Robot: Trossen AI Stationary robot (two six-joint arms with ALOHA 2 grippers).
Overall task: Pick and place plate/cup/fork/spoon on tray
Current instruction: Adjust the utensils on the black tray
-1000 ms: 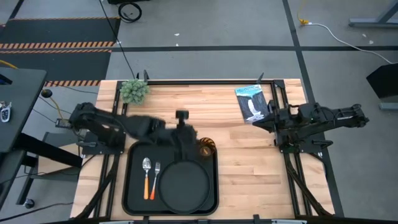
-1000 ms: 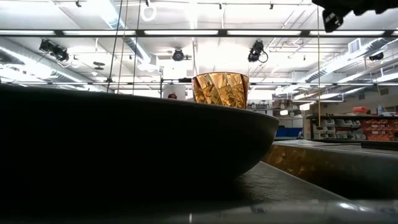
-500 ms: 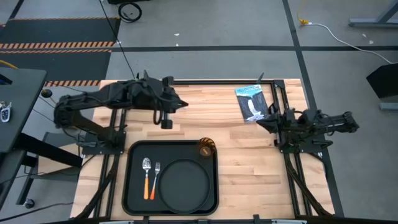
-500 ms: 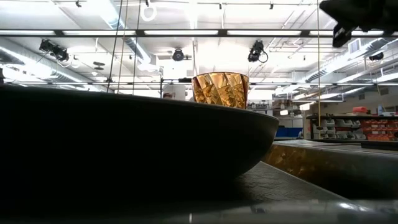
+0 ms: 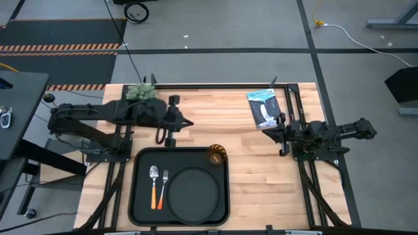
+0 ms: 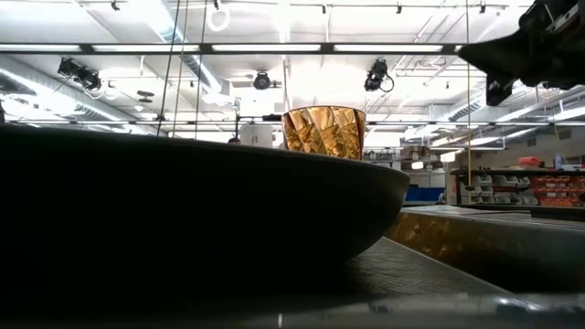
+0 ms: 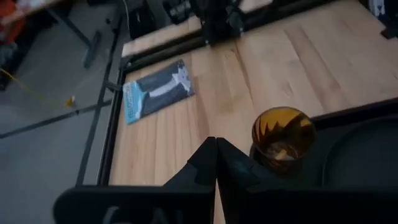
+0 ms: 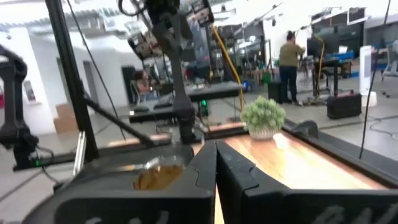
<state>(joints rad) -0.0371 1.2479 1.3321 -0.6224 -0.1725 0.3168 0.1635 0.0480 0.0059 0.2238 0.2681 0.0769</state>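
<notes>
cup (image 5: 216, 155): stands in the tray's (image 5: 139, 209) far right corner, at 4 o'clock from the left gripper (image 5: 159, 136)
left gripper: fingers closed, empty; nearer arm
right gripper (image 5: 281, 135): closed, empty, being lowered at 3 o'clock

Bare wood lies between the tray (image 5: 135, 196) and the packet (image 5: 263, 108).

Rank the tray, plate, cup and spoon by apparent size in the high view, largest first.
1. tray
2. plate
3. spoon: longer than the cup is wide, though far slimmer
4. cup
</notes>
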